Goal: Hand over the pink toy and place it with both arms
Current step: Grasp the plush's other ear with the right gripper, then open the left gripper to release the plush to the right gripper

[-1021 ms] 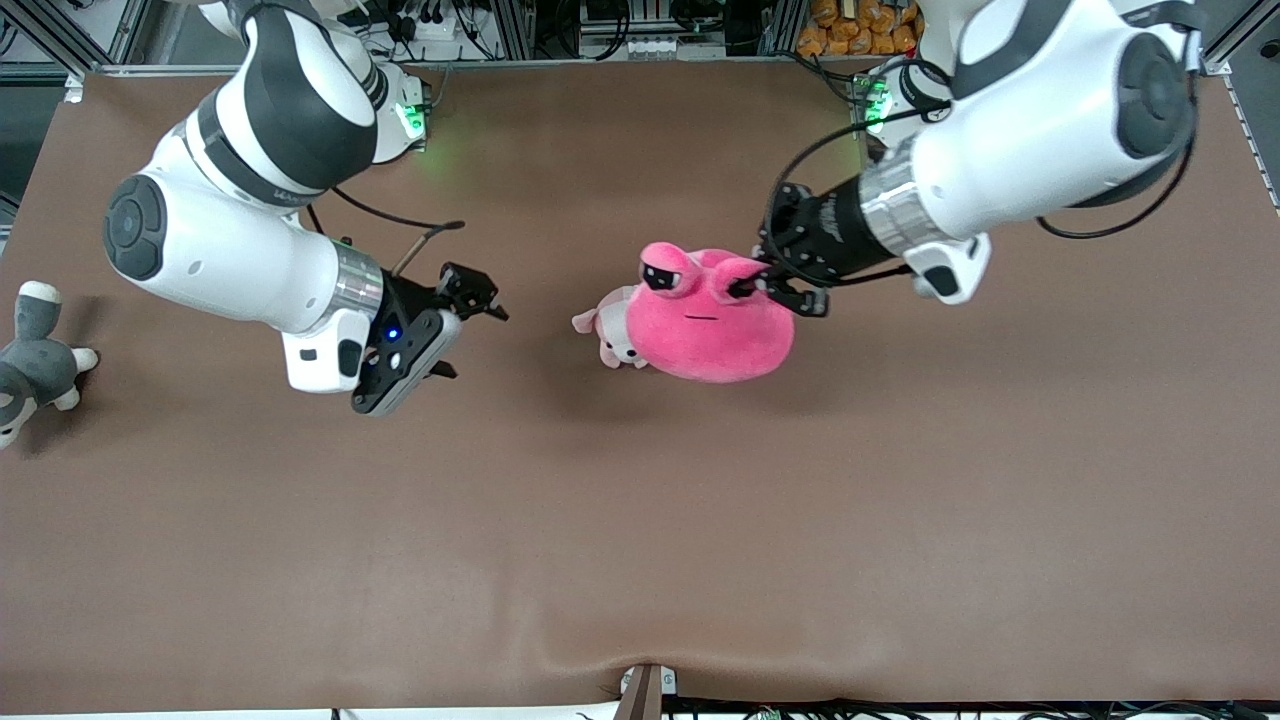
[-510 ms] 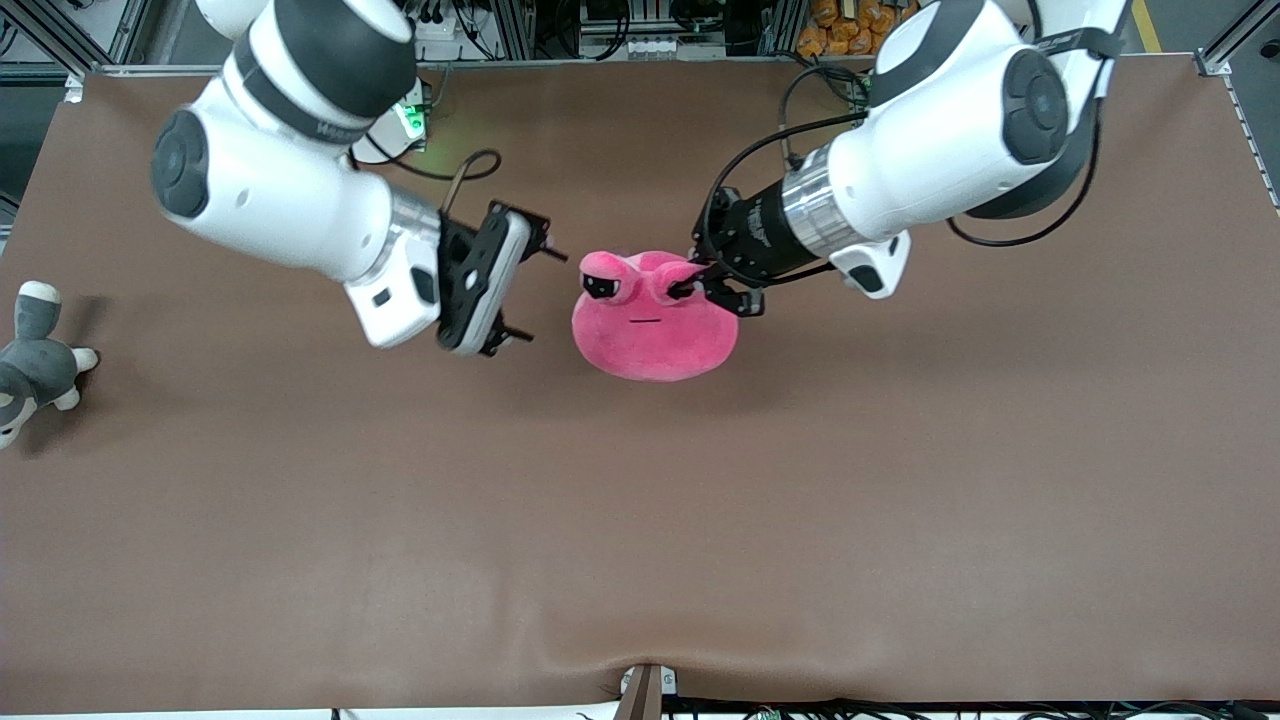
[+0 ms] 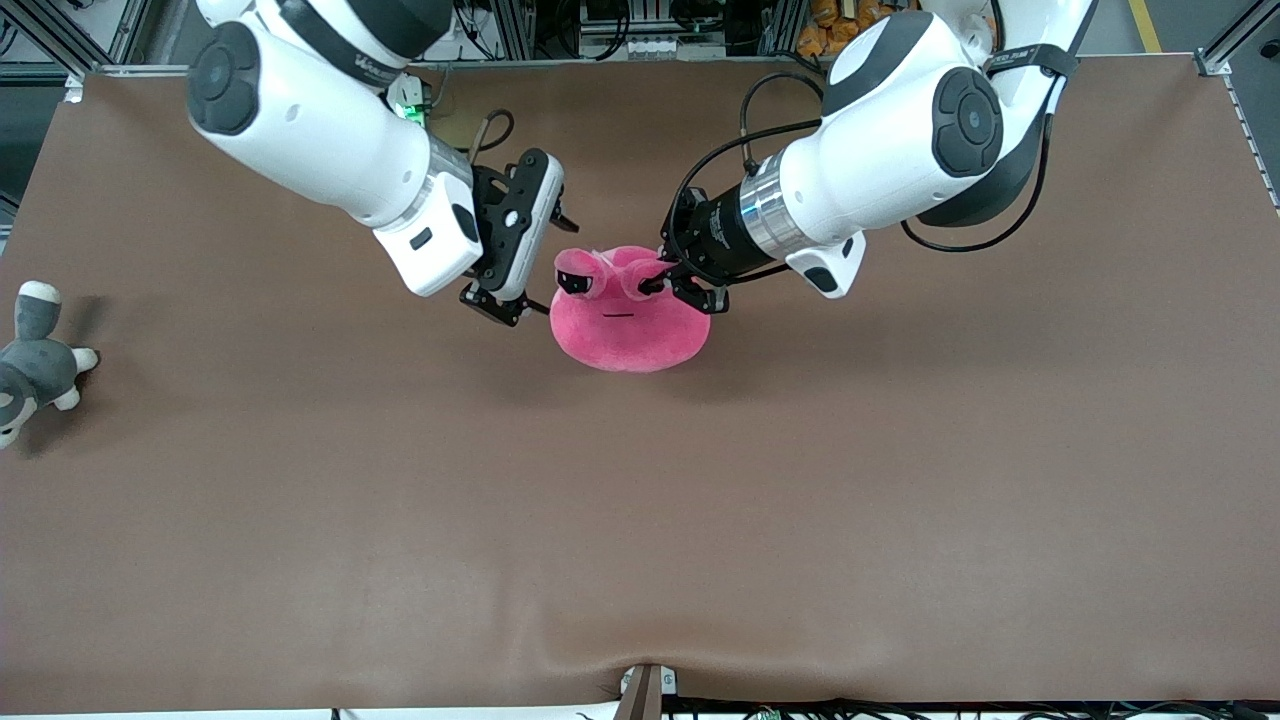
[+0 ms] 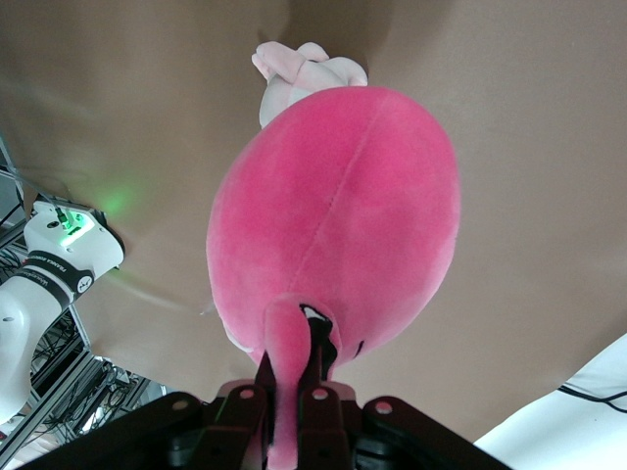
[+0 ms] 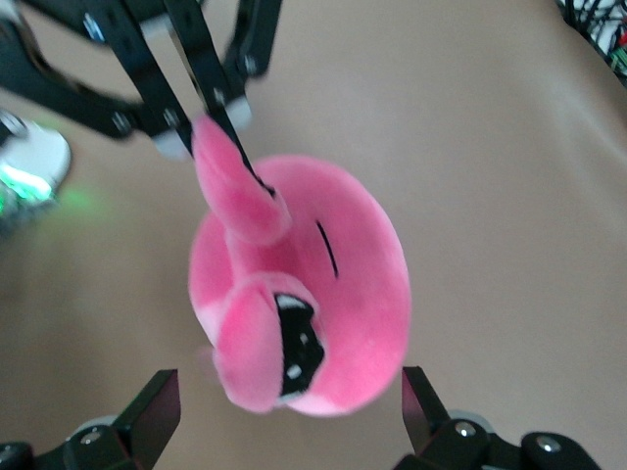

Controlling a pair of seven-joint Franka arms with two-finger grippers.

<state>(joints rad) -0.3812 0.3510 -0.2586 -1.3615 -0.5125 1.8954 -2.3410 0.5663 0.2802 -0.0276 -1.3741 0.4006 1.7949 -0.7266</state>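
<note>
The left tool (image 3: 668,283) has carried the pink toy (image 3: 625,325), pinched by one eye, above the table (image 3: 900,500); the right tool (image 3: 520,262), jaws wide, has closed in beside it, ready for handover.

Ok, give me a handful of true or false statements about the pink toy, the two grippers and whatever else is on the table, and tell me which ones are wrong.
1. The left gripper is shut on the pink toy, pinching one of its eye bulges. True.
2. The right gripper already has the pink toy clamped between its fingers. False: it is open, right beside the toy's other eye bulge, with nothing between its fingers.
3. The pink toy is lying flat on the table. False: it hangs from the left gripper above the table.
4. A grey and white plush lies at the right arm's end of the table. True.
5. A small pale pink plush lies on the table under the pink toy. True, the left wrist view shows it.
</note>
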